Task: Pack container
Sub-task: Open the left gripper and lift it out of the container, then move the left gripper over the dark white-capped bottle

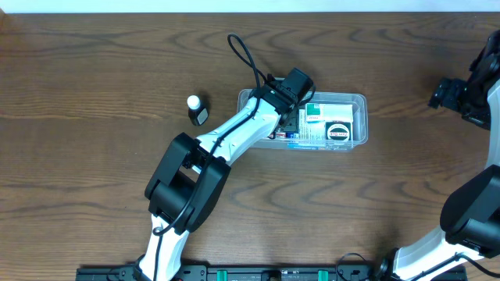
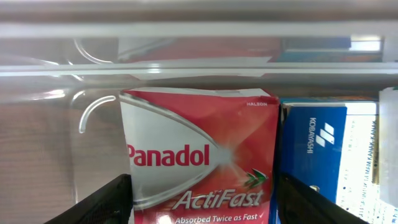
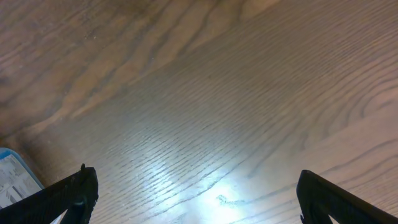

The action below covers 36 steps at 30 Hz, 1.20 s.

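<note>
- Container [image 1: 349,95]: clear tub near the desk's [image 1: 94,172] middle, its long sides parallel to the far edge.
- Inside at its left end lies a red box [image 2: 199,162] printed "Panadol ActiFast" and "Absorbed Twice as Fast"; a blue box [image 2: 314,146] reading "KOBAYASHI" touches its right side.
- Left gripper [image 2: 204,180]: fingers straddle the Panadol box; whether they press on it, I cannot tell.
- Right gripper [image 3: 196,174]: jaws spread wide over bare wood near the right edge.
- White-capped bottle [image 1: 195,109]: left of the tub, apart, with open desk around it.
</note>
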Each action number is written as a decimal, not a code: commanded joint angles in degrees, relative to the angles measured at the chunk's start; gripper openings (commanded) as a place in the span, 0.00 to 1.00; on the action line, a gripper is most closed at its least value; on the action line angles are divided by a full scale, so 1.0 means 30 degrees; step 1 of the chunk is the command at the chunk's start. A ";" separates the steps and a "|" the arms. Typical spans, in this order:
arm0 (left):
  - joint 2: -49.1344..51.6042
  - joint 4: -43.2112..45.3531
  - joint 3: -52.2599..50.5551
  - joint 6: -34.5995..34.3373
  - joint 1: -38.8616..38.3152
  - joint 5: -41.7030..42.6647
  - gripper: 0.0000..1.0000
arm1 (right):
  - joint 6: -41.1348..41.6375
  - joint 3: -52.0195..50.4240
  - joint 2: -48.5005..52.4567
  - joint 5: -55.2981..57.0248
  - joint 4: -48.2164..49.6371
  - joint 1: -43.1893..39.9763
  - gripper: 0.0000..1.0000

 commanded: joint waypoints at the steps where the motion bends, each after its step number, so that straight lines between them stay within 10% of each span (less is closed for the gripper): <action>1: 0.0160 0.0066 0.0226 -0.0087 0.0117 0.0641 0.73 | -0.0277 0.0328 -0.0022 0.0095 0.0000 -0.0168 0.99; 36: -0.8808 -0.4189 0.0277 0.2616 0.5537 -0.3045 0.75 | -0.0277 0.0328 -0.0022 0.0095 0.0000 -0.0168 0.99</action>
